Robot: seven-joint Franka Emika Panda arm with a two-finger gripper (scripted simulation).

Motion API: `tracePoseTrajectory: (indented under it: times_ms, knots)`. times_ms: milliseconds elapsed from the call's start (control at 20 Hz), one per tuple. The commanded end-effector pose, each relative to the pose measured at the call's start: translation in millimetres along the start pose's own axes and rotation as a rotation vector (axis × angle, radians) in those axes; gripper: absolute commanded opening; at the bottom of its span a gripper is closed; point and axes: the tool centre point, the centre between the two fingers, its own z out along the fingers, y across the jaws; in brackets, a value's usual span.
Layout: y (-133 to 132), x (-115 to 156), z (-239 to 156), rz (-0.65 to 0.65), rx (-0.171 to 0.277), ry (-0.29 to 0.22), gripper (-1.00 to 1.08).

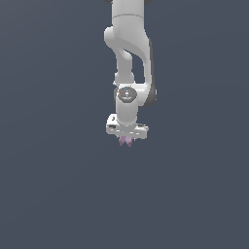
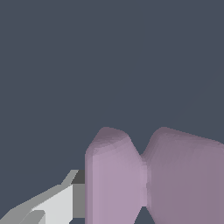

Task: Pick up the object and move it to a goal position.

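The object (image 1: 125, 141) is a small pale purple piece with two lobes, showing just under my white hand in the exterior view. The wrist view shows the object (image 2: 131, 175) large, pinched at its middle like an hourglass. My gripper (image 1: 126, 140) is shut on it. One grey and white finger (image 2: 65, 199) presses against the object's side; the other finger is hidden behind the object. No goal marker shows in either view.
The white arm (image 1: 129, 58) comes down from the top of the exterior view. Everything around it is a plain dark blue-grey background.
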Motion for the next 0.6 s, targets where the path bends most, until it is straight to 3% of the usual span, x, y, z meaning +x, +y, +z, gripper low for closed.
tracePoseTrajectory:
  times_ms: [0,550]
  knots:
    - [0.3,0.4,0.8,0.000,0.000,0.000,-1.00]
    - [-14.7,5.4,-20.7,0.000,0.000,0.000,-1.00]
